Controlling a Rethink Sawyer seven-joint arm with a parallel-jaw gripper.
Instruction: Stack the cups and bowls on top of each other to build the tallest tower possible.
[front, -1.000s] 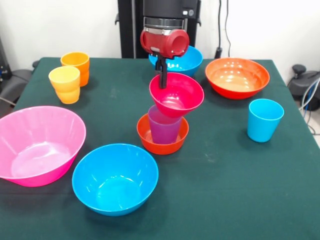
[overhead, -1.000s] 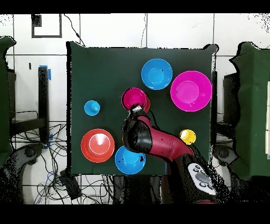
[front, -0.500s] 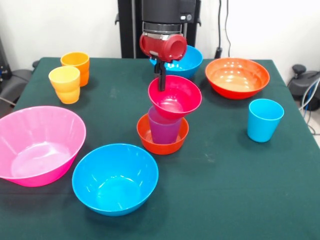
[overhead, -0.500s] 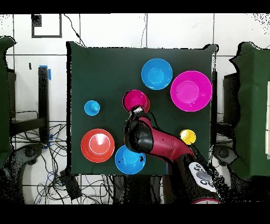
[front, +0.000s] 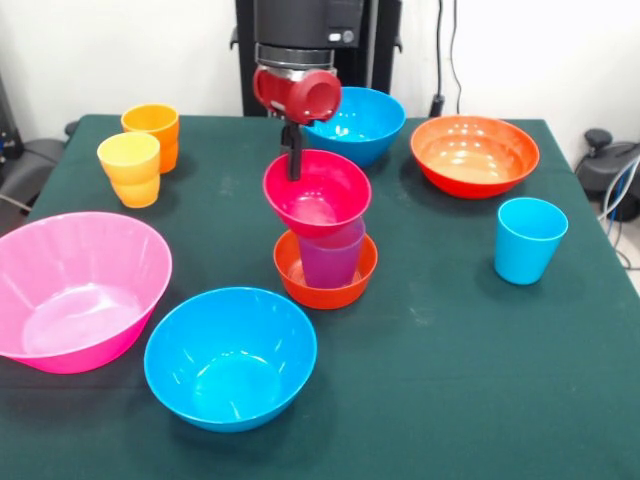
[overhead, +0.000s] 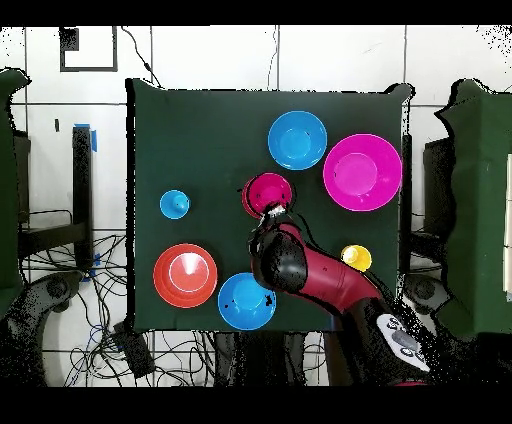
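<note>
Pincer (front: 293, 165) clamped on crimson bowl's (front: 318, 200) rim.

tower (front: 322, 240) | crimson bowl tilted over purple tumbler; small orange bowl beneath

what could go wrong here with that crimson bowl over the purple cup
The small crimson bowl is held off-centre over the purple tumbler, overhanging toward the yellow cup's side in the front view; it may tip off if let go there. The gripper is at the bowl's far rim, so a sideways pull might topple the tumbler out of the small orange bowl.
</note>
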